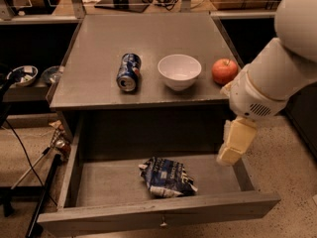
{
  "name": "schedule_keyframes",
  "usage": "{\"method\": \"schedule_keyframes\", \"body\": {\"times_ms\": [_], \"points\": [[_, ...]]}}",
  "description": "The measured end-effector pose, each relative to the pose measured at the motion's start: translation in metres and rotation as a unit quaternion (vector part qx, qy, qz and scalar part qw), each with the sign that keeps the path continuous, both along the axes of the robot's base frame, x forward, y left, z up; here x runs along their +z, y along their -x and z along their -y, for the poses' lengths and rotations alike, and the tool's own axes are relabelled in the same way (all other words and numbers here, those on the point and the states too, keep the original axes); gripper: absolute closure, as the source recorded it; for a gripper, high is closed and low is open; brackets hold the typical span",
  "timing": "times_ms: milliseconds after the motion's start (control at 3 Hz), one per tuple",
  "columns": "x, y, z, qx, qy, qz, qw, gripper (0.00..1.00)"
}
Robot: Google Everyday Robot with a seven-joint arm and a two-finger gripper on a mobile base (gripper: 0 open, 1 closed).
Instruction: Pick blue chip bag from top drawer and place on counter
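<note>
Camera view: looks down from the near side onto a grey cabinet with its drawer pulled out.
Counter (148, 38): flat grey top of the cabinet. It carries three items in a row close to its near edge.
Blue soda can (129, 72): lies on its side at the left end of the row, with one end face toward the near edge.
White bowl (179, 72): stands upright in the middle of the row, just right of the can and apart from it.
Red apple (224, 71): sits at the right end of the row, near the counter's right edge and close beside the arm's wrist housing.
Top drawer (163, 211): open, extended toward the near side below the counter. The flat front panel has a small metal knob (162, 224) at its centre.
Blue chip bag (167, 178): crumpled, lying on the drawer floor at about mid-width, close behind the front panel. Nothing touches it.
Robot arm (277, 68): white, enters from the upper right and crosses the counter's near right corner.
Gripper (230, 155): pale yellow and pointing down, it hangs over the right end of the drawer near the right wall. It is right of the bag and clearly apart from it.
Gripper state: cannot tell from this angle.
Left surroundings: two metal bowls (22, 76) sit on a dark lower shelf. The small object by the drawer's left wall is possibly a utensil.
</note>
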State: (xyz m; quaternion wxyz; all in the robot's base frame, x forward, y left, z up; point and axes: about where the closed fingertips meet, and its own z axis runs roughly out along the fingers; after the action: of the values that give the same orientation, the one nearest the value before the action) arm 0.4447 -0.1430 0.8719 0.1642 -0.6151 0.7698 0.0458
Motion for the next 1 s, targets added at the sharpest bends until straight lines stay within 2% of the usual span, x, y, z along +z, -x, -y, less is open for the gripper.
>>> {"method": "schedule_keyframes", "body": {"times_ms": [333,667,1000], "points": [[-0.018,0.002,-0.004,-0.014,0.002,-0.01,0.9998,0.0],[-0.054,-0.004,-0.009,-0.04,0.01,-0.032,0.9987,0.0],[-0.054,-0.004,-0.009,-0.04,0.01,-0.032,0.9987,0.0]]}}
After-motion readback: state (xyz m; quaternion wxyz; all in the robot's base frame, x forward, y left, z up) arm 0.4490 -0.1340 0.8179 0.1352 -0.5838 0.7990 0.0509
